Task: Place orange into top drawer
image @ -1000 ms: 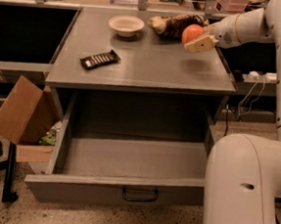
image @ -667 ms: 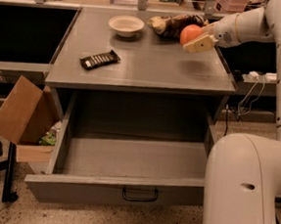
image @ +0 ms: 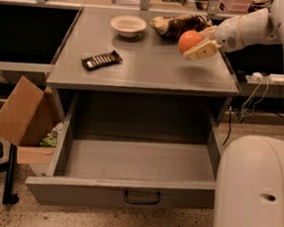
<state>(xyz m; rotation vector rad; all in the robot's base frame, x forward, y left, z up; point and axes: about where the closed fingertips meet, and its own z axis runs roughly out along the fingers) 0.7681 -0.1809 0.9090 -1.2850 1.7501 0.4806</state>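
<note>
My claw (image: pixel 196 42) is at the right rear of the cabinet top (image: pixel 146 66), reaching in from the right on my white arm (image: pixel 249 26). It is closed on the orange (image: pixel 187 40). One cream finger (image: pixel 203 50) lies under and beside the fruit, and the other sits at its upper right side. The orange shows round and bright on the left of the grip, facing the middle of the cabinet. A soft shadow lies on the grey surface below the claw, so the fruit appears to be held clear of the top, near its right edge.

The top drawer (image: pixel 120 197) is pulled fully out towards the camera. Its flat grey front panel carries a small dark wire handle (image: pixel 142 197) at centre. The drawer floor is bare grey metal. The orange is above the cabinet top and well behind the open drawer, not over it.

Other items on the cabinet top:
- A white bowl (image: pixel 128 25) stands upright at the rear, left of the claw and apart from it.
- A brown-and-cream snack bag (image: pixel 177 24) lies at the rear, just behind the orange.
- A dark flat wrapped bar (image: pixel 102 60) lies towards the left front, well apart from the claw.

A tilted cardboard box (image: pixel 23 110) is beside the cabinet on the left. My white arm (image: pixel 254 195) fills the lower right of the view, just beside the drawer's right end.
</note>
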